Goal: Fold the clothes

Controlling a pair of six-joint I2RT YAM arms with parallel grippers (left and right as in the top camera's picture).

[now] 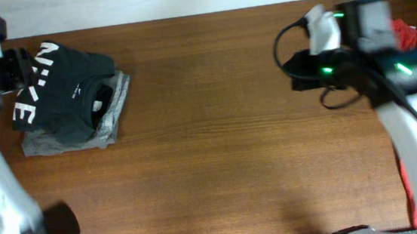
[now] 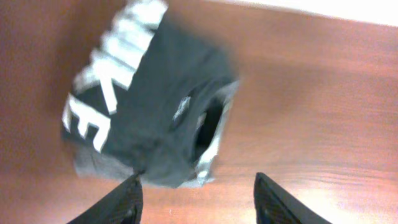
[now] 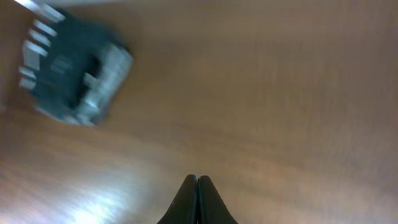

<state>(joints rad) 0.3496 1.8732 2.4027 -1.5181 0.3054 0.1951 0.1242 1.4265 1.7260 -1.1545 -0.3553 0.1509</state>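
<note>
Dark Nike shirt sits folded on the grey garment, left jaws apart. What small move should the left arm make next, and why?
Probably lift the left gripper up, clear of the dark T-shirt. Its fingers stand apart with nothing between them, and the shirt lies folded on the grey garment, so no grip seems needed. The right gripper is shut over the table, apart from both.

At ten o'clock, the folded dark greenish-black fabric T-shirt bears white block letters. Beneath it lies a pale heather-grey folded garment. The reddish-brown wooden table shows fine grain. At two o'clock is a bright red cloth.
</note>
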